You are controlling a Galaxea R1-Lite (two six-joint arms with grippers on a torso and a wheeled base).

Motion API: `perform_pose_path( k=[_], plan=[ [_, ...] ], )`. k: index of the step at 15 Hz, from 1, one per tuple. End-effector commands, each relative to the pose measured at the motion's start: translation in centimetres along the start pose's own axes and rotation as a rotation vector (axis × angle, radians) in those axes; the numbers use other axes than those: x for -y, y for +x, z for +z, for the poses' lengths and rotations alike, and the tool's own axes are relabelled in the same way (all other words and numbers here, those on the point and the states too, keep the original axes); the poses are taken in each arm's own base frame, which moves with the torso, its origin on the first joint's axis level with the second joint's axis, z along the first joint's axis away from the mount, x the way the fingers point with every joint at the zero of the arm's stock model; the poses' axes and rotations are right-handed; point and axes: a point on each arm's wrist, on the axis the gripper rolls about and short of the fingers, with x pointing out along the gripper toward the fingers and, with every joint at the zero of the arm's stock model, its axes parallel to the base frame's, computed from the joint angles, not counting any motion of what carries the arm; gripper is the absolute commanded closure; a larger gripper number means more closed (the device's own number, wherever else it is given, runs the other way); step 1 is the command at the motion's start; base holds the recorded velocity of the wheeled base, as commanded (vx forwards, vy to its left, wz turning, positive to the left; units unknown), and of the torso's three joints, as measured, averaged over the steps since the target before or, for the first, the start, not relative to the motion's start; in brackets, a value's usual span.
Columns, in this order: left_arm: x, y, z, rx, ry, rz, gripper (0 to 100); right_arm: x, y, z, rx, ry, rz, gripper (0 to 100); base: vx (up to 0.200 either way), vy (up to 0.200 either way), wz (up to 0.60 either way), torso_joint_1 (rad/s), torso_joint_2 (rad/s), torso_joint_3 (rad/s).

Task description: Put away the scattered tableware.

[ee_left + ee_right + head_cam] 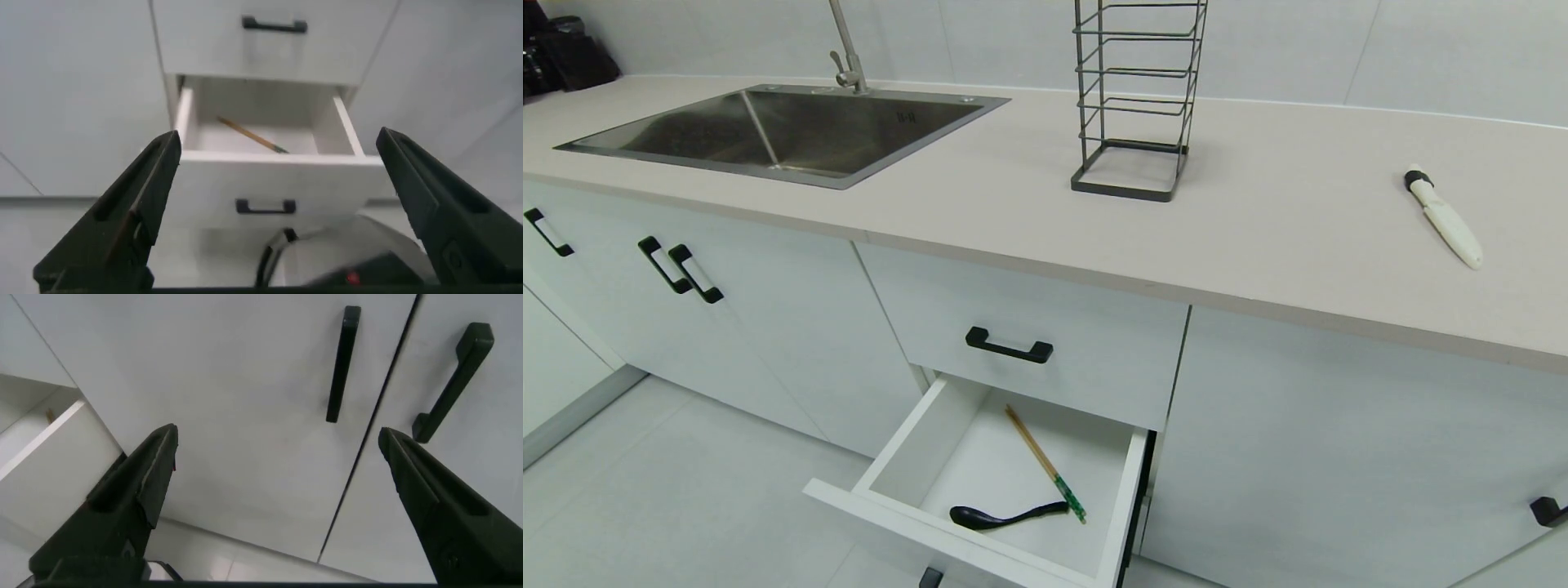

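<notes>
- The chopsticks (1045, 464) are lying as a pair inside the open drawer (913, 439). They are slanting from its back toward its front right corner, with the green-patterned ends nearest the front.
- A black spoon (1005, 515) is lying on the drawer floor close to the front panel. Its handle is reaching the green ends of the chopsticks; whether they are touching I cannot tell.
- The drawer is standing pulled out beneath a closed drawer with a black handle (1009, 345).
- A white knife (1444, 219) is lying on the countertop (1282, 245) far to the right, well apart from the drawer. Its black-banded end is pointing toward the wall.
- The left gripper (276, 143) is hanging in front of the open drawer, facing it, with its fingers spread wide and gripping nothing.
- The right gripper (276, 434) is facing white cabinet doors with black handles (341, 363). Its fingers are likewise spread apart and nothing is sitting between them.
- A dark wire rack (1135, 106) is standing upright on the countertop, between the steel sink (784, 131) with its faucet (847, 57) and the knife.
</notes>
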Motion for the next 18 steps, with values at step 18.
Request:
perform_pose_path(
  k=[18],
  plan=[
    [-4.7, 14.5, -6.5, -0.974, 0.029, -0.091, 0, -0.1, 0.0, 0.0, -0.008, -0.012, 0.031, 0, 0.000, 0.000, 0.00, 0.000, 0.00, 0.000]
  ],
)
